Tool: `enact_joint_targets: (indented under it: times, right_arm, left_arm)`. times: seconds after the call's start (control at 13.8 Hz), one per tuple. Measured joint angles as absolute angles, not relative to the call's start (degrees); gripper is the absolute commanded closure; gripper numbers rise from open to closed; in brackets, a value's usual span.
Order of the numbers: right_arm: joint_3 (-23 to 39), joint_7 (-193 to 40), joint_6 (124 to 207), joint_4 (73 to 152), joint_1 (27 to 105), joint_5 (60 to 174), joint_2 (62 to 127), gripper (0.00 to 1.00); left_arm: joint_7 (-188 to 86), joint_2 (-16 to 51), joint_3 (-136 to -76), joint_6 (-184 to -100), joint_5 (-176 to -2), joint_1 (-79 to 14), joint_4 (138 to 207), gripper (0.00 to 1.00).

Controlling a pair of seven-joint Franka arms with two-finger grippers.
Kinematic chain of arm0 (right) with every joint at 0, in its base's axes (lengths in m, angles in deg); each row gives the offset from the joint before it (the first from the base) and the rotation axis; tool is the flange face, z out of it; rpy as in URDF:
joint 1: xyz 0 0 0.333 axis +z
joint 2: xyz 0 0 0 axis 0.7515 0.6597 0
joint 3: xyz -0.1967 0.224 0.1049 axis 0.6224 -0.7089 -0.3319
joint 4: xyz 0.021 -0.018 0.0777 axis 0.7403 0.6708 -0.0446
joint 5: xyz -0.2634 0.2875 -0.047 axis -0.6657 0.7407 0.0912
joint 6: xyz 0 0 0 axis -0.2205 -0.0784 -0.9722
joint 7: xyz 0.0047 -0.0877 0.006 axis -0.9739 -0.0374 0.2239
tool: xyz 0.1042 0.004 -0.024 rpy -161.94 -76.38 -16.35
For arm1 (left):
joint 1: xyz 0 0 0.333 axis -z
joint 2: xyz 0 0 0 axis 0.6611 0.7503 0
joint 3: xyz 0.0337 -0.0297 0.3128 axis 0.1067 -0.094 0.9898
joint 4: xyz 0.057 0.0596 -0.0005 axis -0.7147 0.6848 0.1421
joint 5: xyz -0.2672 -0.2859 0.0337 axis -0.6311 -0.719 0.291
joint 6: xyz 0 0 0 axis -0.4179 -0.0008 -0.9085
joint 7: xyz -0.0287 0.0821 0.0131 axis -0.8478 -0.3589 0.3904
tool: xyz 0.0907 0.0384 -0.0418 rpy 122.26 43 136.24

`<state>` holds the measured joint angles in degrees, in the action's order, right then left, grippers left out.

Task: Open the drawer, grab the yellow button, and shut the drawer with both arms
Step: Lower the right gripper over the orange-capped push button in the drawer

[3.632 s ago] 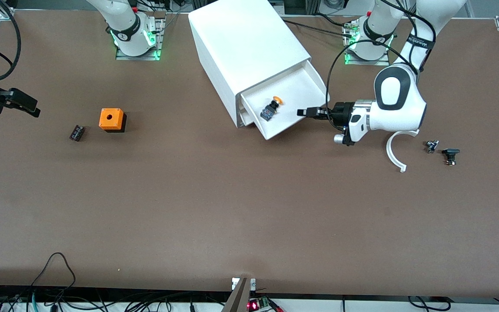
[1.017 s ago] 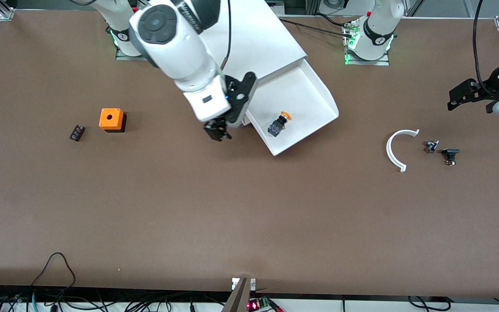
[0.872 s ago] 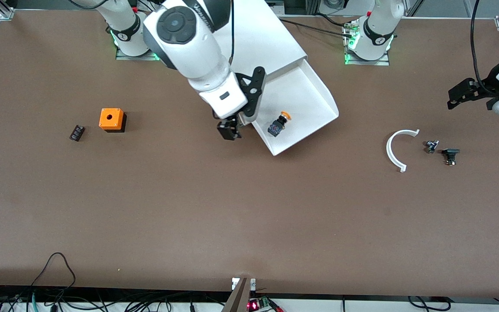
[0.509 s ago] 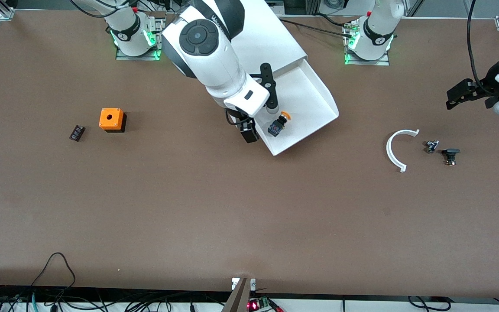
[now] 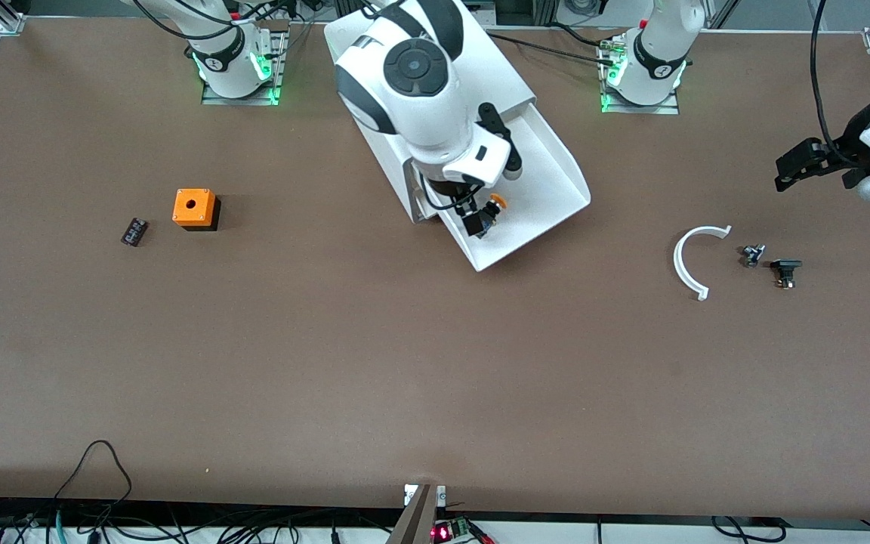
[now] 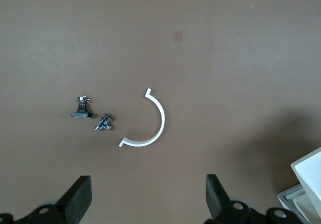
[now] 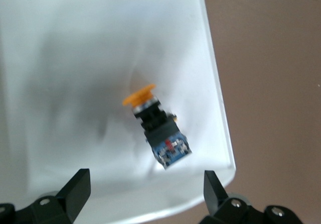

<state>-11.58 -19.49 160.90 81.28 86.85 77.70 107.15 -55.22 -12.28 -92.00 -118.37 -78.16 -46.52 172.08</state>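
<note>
Since a second ago the right pincer [image 5: 475, 219] has swung from the bare counter [image 5: 329, 363] to above the open drawer [image 5: 556, 162], fingers wide over the button [image 5: 485, 213] lying inside. Grasping looks next. Left pincer [image 6: 145, 196], also wide, waits near the counter's left-arm end.

Orange cube [image 5: 195, 208], black block [image 5: 134, 231], white arc [image 5: 687, 262]

In the front view the right arm's casing covers part of the cabinet [image 5: 473, 68] and the inner end of the drawer [image 5: 548, 174]; the right pincer [image 5: 473, 219] blocks most of the button [image 5: 497, 201] body. The left arm is cut off by the picture's edge. Two small dark parts [image 5: 771, 261] near the left arm's end of the counter [image 5: 405, 363] are too small to identify.
</note>
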Motion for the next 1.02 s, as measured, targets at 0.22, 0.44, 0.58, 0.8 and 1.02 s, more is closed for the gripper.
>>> enact_joint_targets:
  times: [0.22, 0.44, 0.58, 0.8, 1.02]
  right_arm:
    - [-11.5, -19.3, 160.9, 81.2, 87.2, 77.5, 107.3, 0.0]
    - [-11.5, -18.8, 161.3, 80.8, 87.2, 76.2, 108.3, 0.0]
    - [-11.5, -18.6, 162.4, 80.7, 87.3, 76.1, 109.0, 0.0]
    - [-11.5, -18.6, 165.0, 80.6, 87.9, 76.0, 109.9, 0.0]
    - [-11.5, -18.5, 166.4, 80.4, 88.1, 75.9, 110.9, 0.0]
  left_arm:
    - [-55.2, -12.3, -92.0, -118.4, -78.2, -46.5, 172.1, 0.0]
    - [-55.2, -12.3, -92.0, -118.4, -78.2, -46.5, 172.1, 0.0]
    - [-55.2, -12.3, -92.0, -118.4, -78.2, -46.5, 172.1, 0.0]
    - [-55.2, -12.3, -92.0, -118.4, -78.2, -46.5, 172.1, 0.0]
    - [-55.2, -12.3, -92.0, -118.4, -78.2, -46.5, 172.1, 0.0]
